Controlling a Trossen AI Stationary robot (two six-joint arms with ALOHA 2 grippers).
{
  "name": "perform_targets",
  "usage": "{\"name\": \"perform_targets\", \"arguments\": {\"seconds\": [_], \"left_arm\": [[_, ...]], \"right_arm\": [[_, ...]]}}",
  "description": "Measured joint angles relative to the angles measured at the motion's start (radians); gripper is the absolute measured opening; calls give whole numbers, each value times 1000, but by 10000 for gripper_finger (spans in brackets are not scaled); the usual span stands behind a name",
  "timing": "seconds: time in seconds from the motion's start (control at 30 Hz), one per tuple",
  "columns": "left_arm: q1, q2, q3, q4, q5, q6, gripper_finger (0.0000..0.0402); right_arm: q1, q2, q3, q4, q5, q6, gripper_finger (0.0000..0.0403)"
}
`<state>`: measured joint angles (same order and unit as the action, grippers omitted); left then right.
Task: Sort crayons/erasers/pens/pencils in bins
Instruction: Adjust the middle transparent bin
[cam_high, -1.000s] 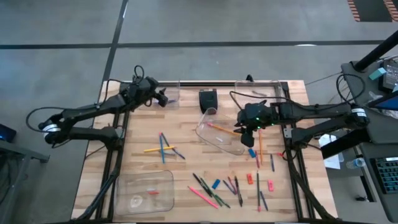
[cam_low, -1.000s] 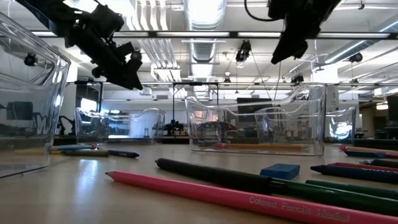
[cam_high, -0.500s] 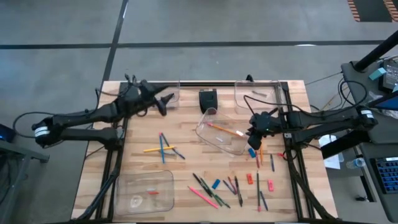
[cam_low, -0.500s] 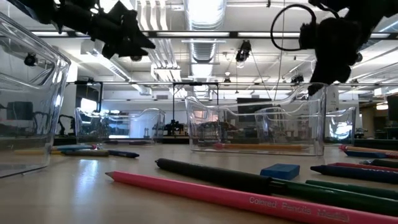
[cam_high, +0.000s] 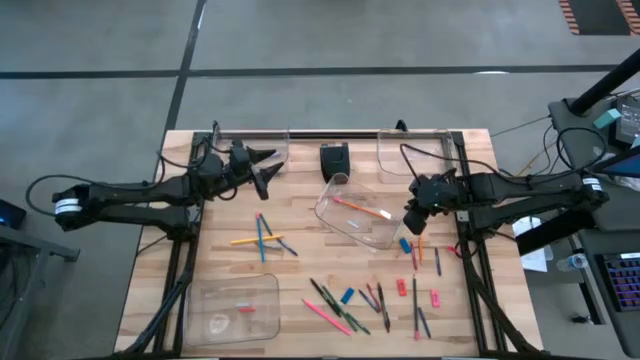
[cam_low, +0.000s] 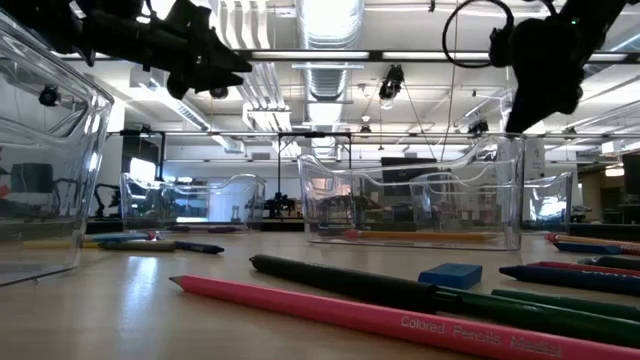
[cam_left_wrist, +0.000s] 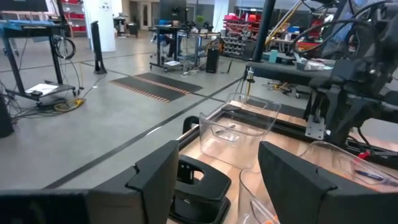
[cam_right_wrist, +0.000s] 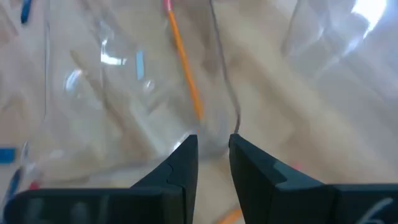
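Lower left in the overhead view, nearest the counter's (cam_high: 300, 335) front edge, a clear bin (cam_high: 232, 307) holds a couple of small pale and reddish pieces, too small to name. Right of it along the front lies the main scatter: a pink pencil (cam_high: 325, 316), dark and green sticks, a blue eraser (cam_high: 347, 296) and two red erasers (cam_high: 402, 287), with more thin sticks toward the right edge. Left of centre, a loose cluster of blue, yellow and dark pencils (cam_high: 262, 237) lies on the bare wood.

At mid-frame a second clear bin (cam_high: 352, 214) sits skewed to the counter's edges, an orange pencil (cam_high: 362, 209) lying inside it. Just right of that bin, the right gripper (cam_high: 412, 218) hovers by its rim, fingers nearly together and holding nothing that can be seen; a small blue piece (cam_high: 405, 244) lies just below it.

Along the far edge, two more clear bins stand either side of a small black box (cam_high: 334, 160); the right-hand far bin (cam_high: 415, 155) holds a small pale item. Upper left, the left gripper (cam_high: 262, 170) hangs above the counter beside the left far bin (cam_high: 274, 150), fingers wide apart and empty.
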<state>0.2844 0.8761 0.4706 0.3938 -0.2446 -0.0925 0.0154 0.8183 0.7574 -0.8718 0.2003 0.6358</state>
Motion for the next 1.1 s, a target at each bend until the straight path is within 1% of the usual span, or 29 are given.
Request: {"name": "perform_targets", "arguments": {"seconds": [0.07, 0.13, 0.23, 0.4, 0.6, 0.73, 1.0, 1.1], "left_arm": [[0, 2, 0, 0, 0, 0, 207], [0, 2, 0, 0, -1, 1, 207], [0, 2, 0, -1, -1, 1, 207], [0, 5, 0, -1, -1, 1, 207], [0, 20, 0, -1, -1, 1, 207], [0, 32, 0, 1, -2, 1, 207], [0, 38, 0, 1, -2, 0, 207], [0, 42, 0, 9, -2, -2, 207]], "right_arm": [[0, 2, -1, -43, -68, 63, 84], [1, 2, -1, -75, -97, 119, 86], [6, 2, -3, -104, -95, 170, 85], [6, 8, -30, -102, -94, 186, 80], [25, 26, -111, 1, -93, 207, 79], [26, 38, -159, 83, -51, 200, 75], [23, 34, -158, 93, 155, 152, 78], [6, 33, -139, 94, 161, 125, 79]]}}
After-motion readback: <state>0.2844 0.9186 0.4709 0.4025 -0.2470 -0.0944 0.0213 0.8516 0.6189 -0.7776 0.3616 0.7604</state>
